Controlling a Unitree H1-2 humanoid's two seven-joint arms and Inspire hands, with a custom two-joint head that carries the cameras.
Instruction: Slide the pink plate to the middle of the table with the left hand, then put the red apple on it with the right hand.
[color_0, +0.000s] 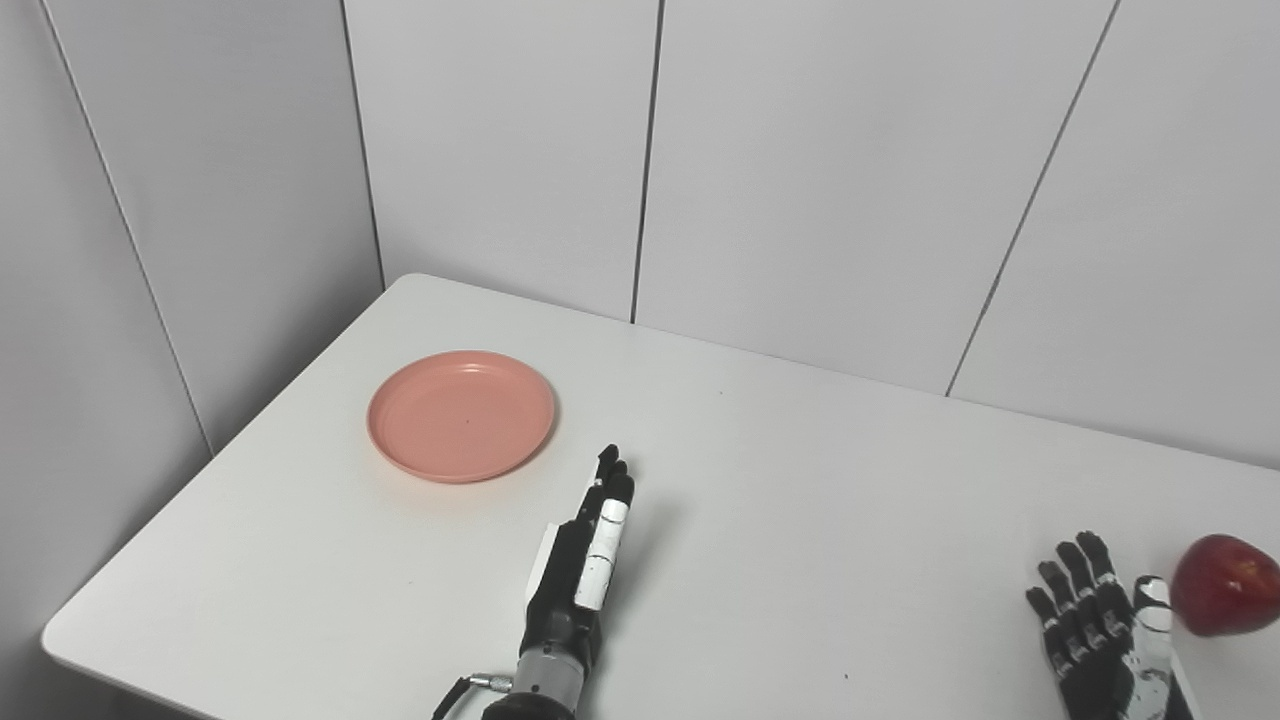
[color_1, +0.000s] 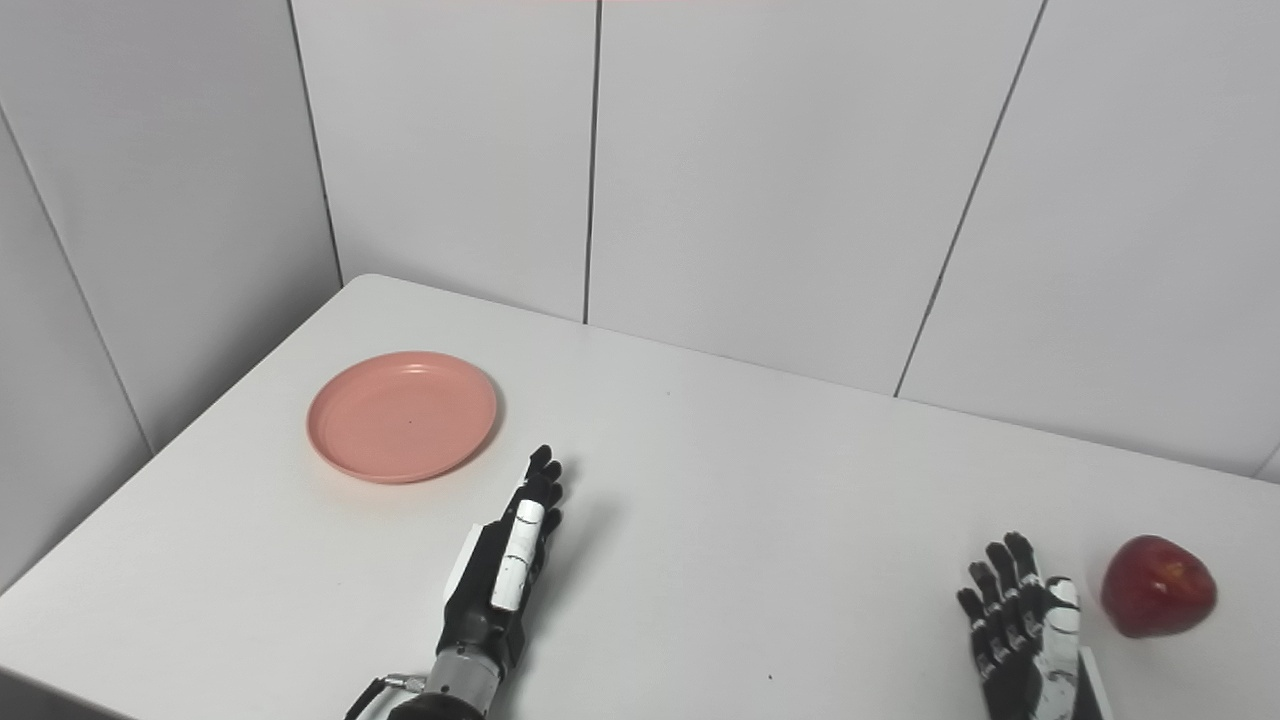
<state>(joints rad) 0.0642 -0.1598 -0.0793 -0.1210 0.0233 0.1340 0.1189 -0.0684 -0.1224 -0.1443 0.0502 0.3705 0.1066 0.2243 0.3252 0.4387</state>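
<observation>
Right hand, fingers slightly spread, empty; red apple just right of its fingertips, apart. Left hand, fingers straight and pressed together, empty; pink plate beyond-left of fingertips, untouched. The right eye view alone shows the whole apple.

- Plate lies on the table, far left.
- Apple sits on the table at the right of the view.
- Left hand is near the plate, to its right and nearer the camera.
- Right hand is just left of the apple.
</observation>
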